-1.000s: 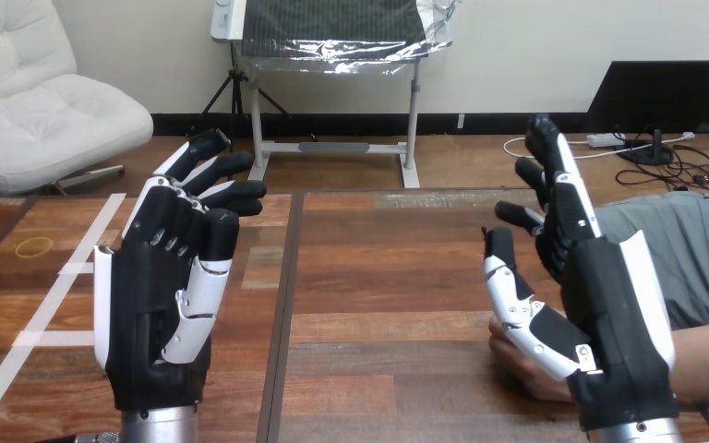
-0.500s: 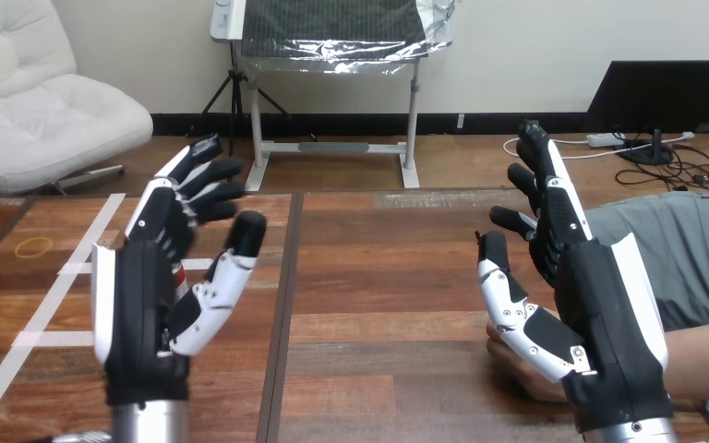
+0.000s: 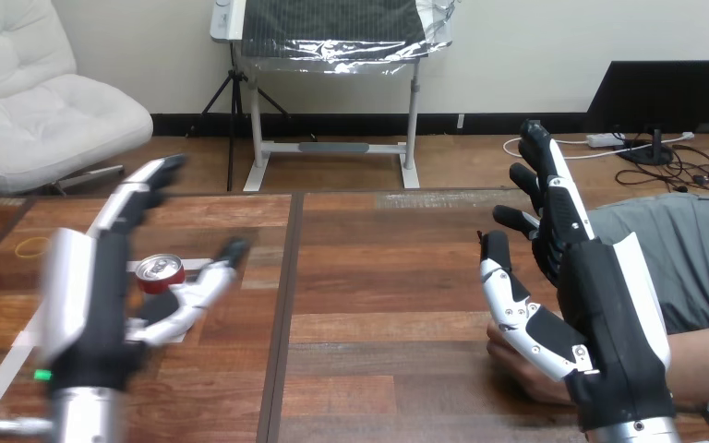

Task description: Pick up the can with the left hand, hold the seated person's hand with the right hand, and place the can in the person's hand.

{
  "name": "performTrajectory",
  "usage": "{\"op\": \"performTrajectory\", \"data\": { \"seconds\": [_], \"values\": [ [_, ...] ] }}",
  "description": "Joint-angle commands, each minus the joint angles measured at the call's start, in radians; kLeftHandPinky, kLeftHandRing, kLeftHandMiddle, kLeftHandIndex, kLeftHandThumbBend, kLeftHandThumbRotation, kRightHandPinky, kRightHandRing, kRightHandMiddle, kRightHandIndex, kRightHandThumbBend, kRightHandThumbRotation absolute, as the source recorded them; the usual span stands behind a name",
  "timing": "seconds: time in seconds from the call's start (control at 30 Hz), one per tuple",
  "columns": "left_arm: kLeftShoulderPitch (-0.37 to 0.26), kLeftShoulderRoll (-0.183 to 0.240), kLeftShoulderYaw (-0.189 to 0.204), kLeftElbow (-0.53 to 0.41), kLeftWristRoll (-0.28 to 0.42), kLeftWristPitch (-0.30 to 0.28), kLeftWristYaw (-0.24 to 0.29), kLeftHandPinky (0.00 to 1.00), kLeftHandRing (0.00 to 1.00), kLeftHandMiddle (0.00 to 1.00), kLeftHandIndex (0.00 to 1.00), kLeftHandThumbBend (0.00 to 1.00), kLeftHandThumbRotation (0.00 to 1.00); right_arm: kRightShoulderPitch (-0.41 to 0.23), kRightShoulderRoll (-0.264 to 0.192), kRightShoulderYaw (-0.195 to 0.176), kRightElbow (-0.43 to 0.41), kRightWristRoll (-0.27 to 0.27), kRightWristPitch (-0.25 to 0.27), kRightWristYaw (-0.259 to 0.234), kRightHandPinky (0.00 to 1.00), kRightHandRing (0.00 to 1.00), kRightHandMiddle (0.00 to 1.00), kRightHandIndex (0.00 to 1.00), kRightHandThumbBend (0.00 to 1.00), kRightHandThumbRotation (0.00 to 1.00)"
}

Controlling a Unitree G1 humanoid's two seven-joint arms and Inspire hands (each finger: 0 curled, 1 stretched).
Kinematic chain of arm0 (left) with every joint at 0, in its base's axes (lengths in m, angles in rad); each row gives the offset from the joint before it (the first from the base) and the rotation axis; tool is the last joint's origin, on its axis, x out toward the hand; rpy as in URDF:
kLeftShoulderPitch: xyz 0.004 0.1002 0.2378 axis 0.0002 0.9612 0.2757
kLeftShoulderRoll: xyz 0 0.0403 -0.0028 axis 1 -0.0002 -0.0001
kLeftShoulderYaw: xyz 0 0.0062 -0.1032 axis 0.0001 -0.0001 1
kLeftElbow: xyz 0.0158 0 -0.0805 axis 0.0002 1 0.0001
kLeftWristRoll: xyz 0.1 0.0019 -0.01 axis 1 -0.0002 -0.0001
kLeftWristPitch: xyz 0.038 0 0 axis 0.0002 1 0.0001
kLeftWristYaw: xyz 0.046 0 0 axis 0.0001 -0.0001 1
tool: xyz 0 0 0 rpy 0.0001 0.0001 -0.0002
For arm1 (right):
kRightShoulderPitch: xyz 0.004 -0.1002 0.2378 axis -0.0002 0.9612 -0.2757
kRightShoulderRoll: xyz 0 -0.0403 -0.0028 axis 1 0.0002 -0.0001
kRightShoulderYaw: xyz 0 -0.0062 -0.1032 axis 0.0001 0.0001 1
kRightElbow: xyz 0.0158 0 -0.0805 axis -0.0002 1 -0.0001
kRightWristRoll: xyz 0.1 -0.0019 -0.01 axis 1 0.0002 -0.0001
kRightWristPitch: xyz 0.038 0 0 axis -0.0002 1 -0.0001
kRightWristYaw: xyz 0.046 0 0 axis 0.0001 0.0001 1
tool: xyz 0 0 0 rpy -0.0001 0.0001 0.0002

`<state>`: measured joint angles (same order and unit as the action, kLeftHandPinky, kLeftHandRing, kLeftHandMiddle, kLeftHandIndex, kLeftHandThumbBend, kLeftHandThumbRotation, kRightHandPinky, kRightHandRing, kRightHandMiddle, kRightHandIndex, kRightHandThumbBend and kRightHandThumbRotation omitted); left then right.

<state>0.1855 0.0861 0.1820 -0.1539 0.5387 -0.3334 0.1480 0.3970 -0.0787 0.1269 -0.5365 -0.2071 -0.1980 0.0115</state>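
The left hand (image 3: pixel 102 295) is raised over the left part of the wooden table (image 3: pixel 378 277), released, with its fingers stretched forward and its thumb spread toward the middle. The red can (image 3: pixel 160 273) with a silver top stands upright on the table in the gap between that thumb and the fingers, and I cannot tell whether it touches either. The right hand (image 3: pixel 609 314) stands upright and unclenched at the right, fingers straight and thumb out, grasping nothing, with the person's hand (image 3: pixel 517 367) resting on the table just under its thumb.
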Motion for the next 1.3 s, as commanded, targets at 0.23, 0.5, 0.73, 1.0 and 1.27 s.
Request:
{"op": "performTrajectory", "data": {
  "seconds": [0.23,0.5,0.73,1.0,1.27],
  "values": [
    [-0.063,0.141,0.06,-0.054,0.064,0.123,0.009,0.78,0.83,0.85,0.84,0.76,0.46,-0.061,-0.002,-0.018,-0.01,-0.004,0.001,-0.001,0.86,0.97,1.0,1.0,0.0,0.0],
    [-0.093,0.231,0.083,-0.001,0.05,0.15,0.001,0.78,0.83,0.86,0.85,0.78,0.49,-0.064,-0.004,-0.022,-0.01,0.003,0.007,0.002,0.86,0.96,1.0,1.0,0.0,0.0],
    [-0.117,0.3,0.083,0.052,0.044,0.157,-0.003,0.79,0.84,0.86,0.85,0.79,0.51,-0.068,-0.007,-0.026,-0.008,0.007,0.011,0.004,0.86,0.96,1.0,1.0,0.0,0.0],
    [-0.157,0.364,0.073,0.133,0.019,0.156,-0.017,0.8,0.84,0.87,0.86,0.82,0.53,-0.075,-0.011,-0.031,-0.005,0.009,0.013,0.007,0.86,0.96,1.0,1.0,0.0,0.0],
    [-0.203,0.41,0.05,0.211,0.01,0.153,-0.039,0.81,0.85,0.87,0.86,0.85,0.57,-0.083,-0.015,-0.038,-0.001,0.02,0.01,0.015,0.87,0.96,1.0,1.0,0.0,0.0]
  ]
}}
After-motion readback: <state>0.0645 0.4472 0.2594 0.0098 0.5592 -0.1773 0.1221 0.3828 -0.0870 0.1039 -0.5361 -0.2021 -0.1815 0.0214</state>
